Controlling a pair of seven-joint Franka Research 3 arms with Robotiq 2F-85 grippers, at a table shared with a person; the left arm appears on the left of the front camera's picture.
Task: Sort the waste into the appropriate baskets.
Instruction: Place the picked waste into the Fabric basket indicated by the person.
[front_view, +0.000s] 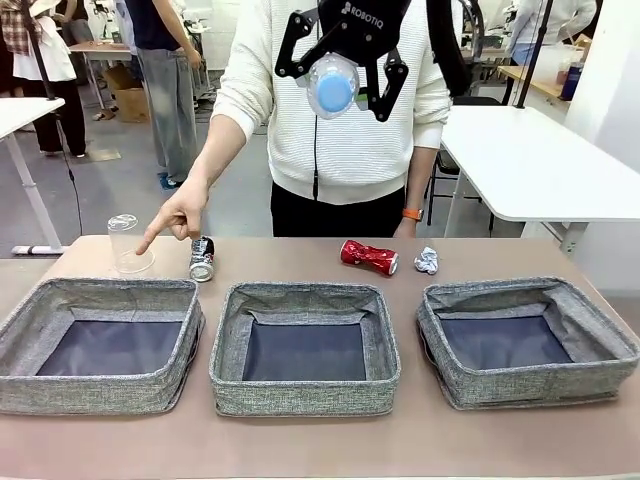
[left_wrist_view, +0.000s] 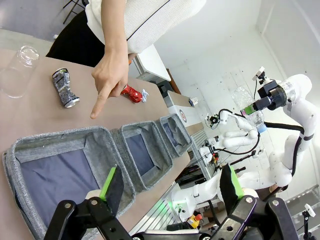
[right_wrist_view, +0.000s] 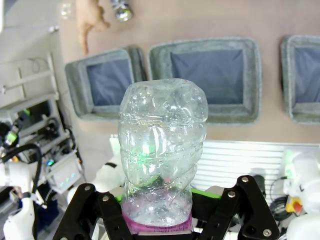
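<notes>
Baskets (front_view: 305, 392) first: three soft grey woven squares with dark flat bottoms, in a row across mid-frame. Only narrow gaps between them, with bare brown surface (front_view: 320, 440) along the bottom. Behind them sit a clear cup (front_view: 127, 243), crushed dark can (front_view: 202, 259), crushed red can (front_view: 368, 256) and foil ball (front_view: 427, 261). Top centre, the right fingers (front_view: 388, 92) pinch a crinkly clear bottle (front_view: 332, 88). The left fingers (left_wrist_view: 111, 182) are spread, holding nothing. A person's hand (front_view: 178, 215) points by the cup.

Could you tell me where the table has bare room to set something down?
The left basket, middle basket and right basket are empty. Bare table runs along the near edge, and between the dark can and the red can. The far left is crowded: cup, dark can and the person's hand.
</notes>
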